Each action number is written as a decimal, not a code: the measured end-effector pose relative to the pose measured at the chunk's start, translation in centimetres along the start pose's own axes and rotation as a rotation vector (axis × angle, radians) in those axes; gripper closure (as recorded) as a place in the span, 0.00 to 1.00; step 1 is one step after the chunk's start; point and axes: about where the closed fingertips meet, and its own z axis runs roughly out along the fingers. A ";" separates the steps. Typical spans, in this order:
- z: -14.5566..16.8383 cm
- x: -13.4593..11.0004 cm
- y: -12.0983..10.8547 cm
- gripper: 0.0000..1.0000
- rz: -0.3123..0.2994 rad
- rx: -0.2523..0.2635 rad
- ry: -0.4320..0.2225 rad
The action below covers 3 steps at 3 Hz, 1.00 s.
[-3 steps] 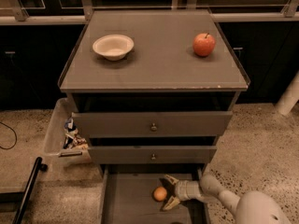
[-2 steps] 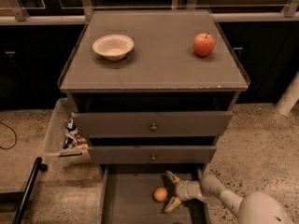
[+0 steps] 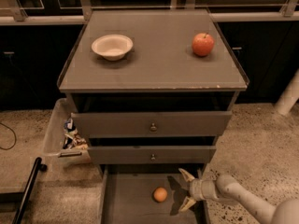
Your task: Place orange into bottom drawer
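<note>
The orange [image 3: 160, 194] is small and round and lies on the flat gray floor of the bottom drawer [image 3: 128, 202], which is pulled out below the two knobbed drawers. My gripper [image 3: 186, 190] is inside the drawer, just right of the orange and apart from it. Its fingers [image 3: 186, 174] are spread open and hold nothing. The pale arm reaches in from the lower right.
A gray cabinet top [image 3: 154, 59] carries a white bowl [image 3: 112, 46] and a red-orange apple [image 3: 202, 44]. Two drawers with brass knobs [image 3: 153, 127] sit above. A bin with packets [image 3: 70, 136] stands left. A black bar [image 3: 28, 190] lies at the lower left.
The gripper has moved up from the orange and pulled a little to the right, fingers still open. The orange still rests free on the drawer floor.
</note>
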 end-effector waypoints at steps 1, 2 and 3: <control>-5.3 -0.3 -0.1 0.00 -0.038 0.030 0.063; -10.8 -2.1 0.2 0.00 -0.111 0.084 0.124; -14.3 -4.4 0.7 0.00 -0.175 0.140 0.149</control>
